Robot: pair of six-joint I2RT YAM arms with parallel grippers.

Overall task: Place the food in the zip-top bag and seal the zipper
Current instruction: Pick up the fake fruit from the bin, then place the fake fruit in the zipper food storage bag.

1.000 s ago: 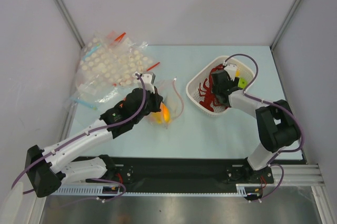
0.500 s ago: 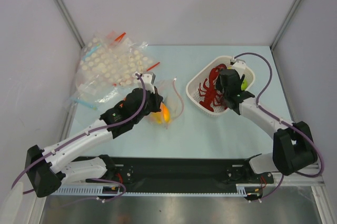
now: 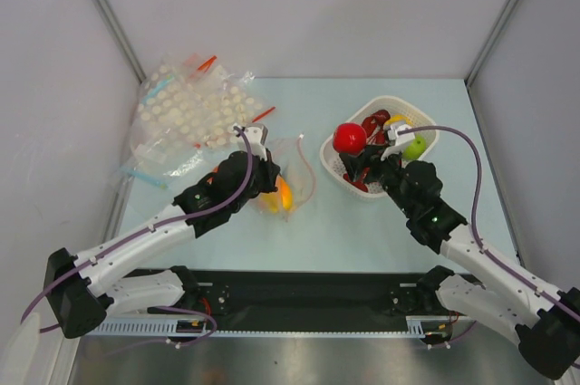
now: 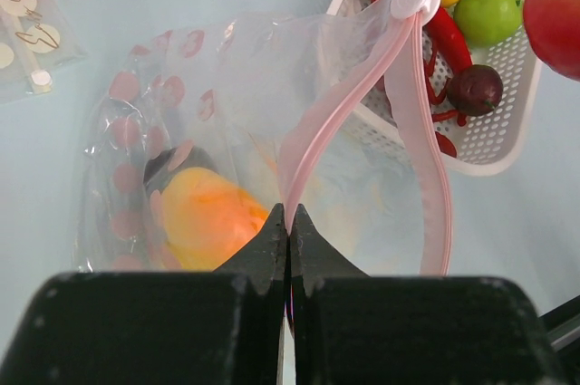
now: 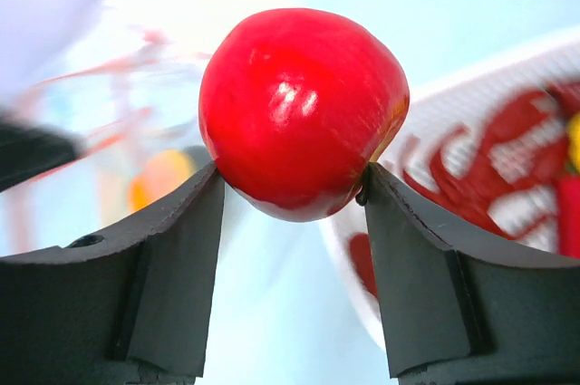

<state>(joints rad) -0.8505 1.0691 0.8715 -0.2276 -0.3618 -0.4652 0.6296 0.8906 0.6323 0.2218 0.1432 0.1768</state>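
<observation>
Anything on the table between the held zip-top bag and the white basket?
Nothing. The top external view shows only a narrow strip of bare table between the zip-top bag and the basket.

Right gripper [image 3: 355, 148] has the red apple [image 3: 349, 138] between its jaws, held up over the left edge of the white basket [image 3: 332, 146]. In the basket: red lobster [image 3: 372, 123], green apple [image 3: 415, 146], and a bit of yellow pepper [image 3: 400, 119]. The left gripper [image 3: 270, 177] sits on the zip-top bag [image 3: 303, 170], and an orange mango [image 3: 284, 196] shows through it. There's a pile of dotted bags [image 3: 195, 109] on the far-left of the table [image 3: 362, 231].
</observation>
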